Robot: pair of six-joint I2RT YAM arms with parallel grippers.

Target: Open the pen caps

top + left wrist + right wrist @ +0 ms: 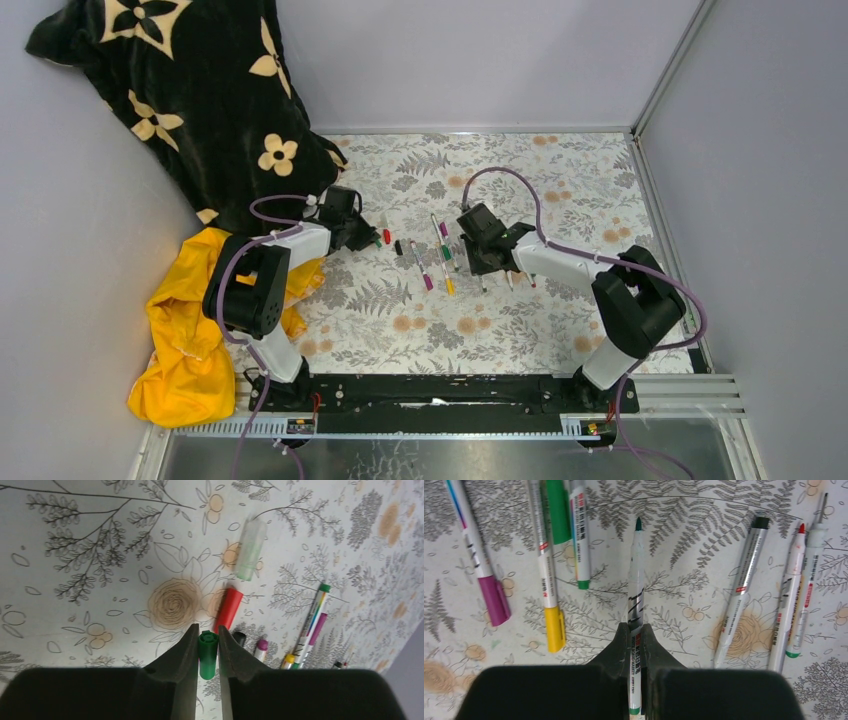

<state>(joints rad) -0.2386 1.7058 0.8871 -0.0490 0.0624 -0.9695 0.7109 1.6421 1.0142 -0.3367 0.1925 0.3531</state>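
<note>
My left gripper (208,645) is shut on a green pen cap (208,655) and holds it just above the table. A red cap (228,610) and a black cap (239,638) lie loose just beyond it, and both show in the top view, the red cap (387,237) beside the black cap (398,246). My right gripper (636,630) is shut on an uncapped pen (637,575) with a green tip pointing away. Capped pens lie to its left: purple (494,600), yellow (555,627) and green (559,510). Three uncapped pens (744,580) lie to its right.
A pale blurred cap-like piece (250,550) lies past the red cap. A black flowered blanket (200,90) is heaped at the back left and a yellow cloth (190,340) lies by the left arm. Grey walls close in the patterned table (560,170).
</note>
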